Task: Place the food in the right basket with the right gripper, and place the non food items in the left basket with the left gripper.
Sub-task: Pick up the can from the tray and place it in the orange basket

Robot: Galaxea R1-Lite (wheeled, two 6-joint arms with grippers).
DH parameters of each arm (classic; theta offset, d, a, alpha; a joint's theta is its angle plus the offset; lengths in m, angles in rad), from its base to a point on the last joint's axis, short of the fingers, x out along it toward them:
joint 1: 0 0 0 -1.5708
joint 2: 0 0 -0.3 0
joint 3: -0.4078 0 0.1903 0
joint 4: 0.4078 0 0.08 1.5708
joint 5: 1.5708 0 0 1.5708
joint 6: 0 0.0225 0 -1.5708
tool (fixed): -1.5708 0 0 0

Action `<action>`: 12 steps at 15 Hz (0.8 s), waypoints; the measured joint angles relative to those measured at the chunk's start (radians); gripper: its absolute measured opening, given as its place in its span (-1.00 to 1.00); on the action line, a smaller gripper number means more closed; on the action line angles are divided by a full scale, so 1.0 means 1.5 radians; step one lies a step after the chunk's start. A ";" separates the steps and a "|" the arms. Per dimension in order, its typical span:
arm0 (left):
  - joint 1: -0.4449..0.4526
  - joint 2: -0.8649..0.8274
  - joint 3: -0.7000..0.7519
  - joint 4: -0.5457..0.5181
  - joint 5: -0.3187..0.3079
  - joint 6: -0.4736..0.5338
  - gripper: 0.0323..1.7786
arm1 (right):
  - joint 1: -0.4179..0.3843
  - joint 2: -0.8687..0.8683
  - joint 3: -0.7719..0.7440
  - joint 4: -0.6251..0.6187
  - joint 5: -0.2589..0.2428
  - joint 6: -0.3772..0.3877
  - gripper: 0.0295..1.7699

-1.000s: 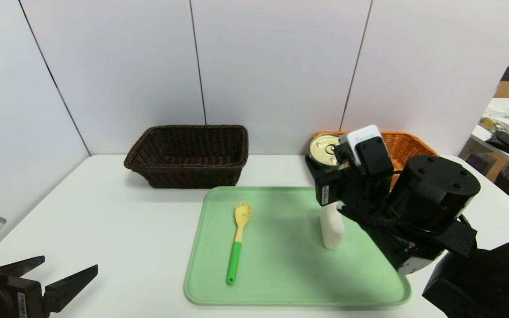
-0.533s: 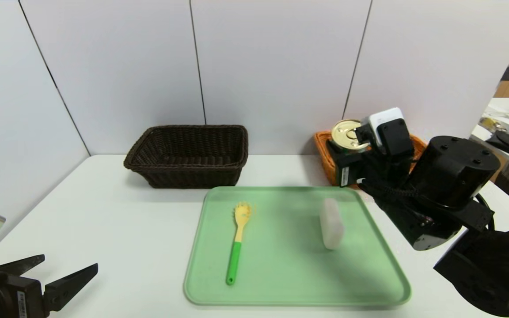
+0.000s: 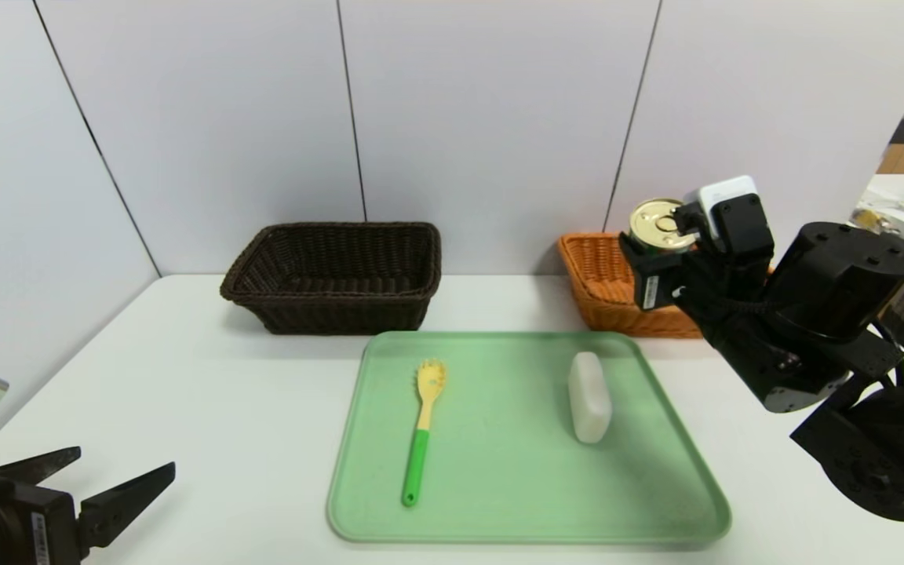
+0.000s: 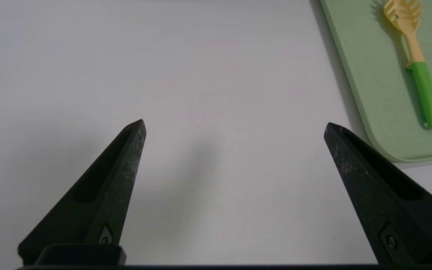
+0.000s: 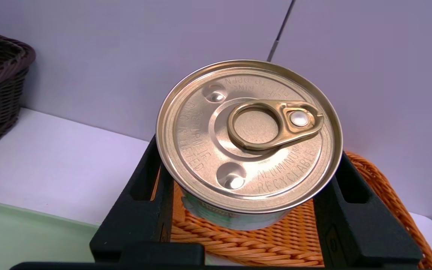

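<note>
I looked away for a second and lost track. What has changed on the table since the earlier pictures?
The right gripper, shut on the can, has carried it rightward and back, off the green tray to above the orange basket. The white bar, earlier partly hidden, now shows fully. The spatula, brown basket and open left gripper stayed put.
</note>
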 joint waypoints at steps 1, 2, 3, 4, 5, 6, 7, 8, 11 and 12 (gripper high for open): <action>0.000 0.001 0.000 0.000 0.000 0.000 0.90 | -0.012 0.000 -0.001 0.000 0.008 0.000 0.11; 0.000 0.002 0.000 0.000 0.000 0.001 0.90 | -0.024 0.002 -0.001 0.000 0.014 0.000 0.11; 0.000 0.002 0.000 0.000 0.000 0.001 0.90 | -0.034 0.005 -0.004 0.000 0.018 0.000 0.11; 0.000 0.002 0.000 0.000 0.000 0.002 0.90 | -0.045 0.009 -0.010 0.000 0.021 0.000 0.11; 0.000 0.003 0.000 0.000 0.000 0.002 0.90 | -0.055 0.016 -0.017 0.000 0.024 0.001 0.11; 0.000 0.003 0.000 0.000 0.000 0.001 0.90 | -0.063 0.024 -0.025 0.000 0.025 0.001 0.11; 0.000 0.003 -0.001 0.000 0.000 0.002 0.90 | -0.069 0.035 -0.033 -0.001 0.025 0.001 0.11; 0.000 0.003 -0.001 0.000 0.000 0.002 0.90 | -0.074 0.048 -0.042 -0.001 0.025 0.002 0.11; 0.000 0.003 0.000 0.000 0.000 0.001 0.90 | -0.088 0.087 -0.068 -0.001 0.024 0.004 0.11; 0.000 0.003 0.001 0.000 0.000 0.001 0.90 | -0.091 0.100 -0.078 -0.002 0.024 0.004 0.11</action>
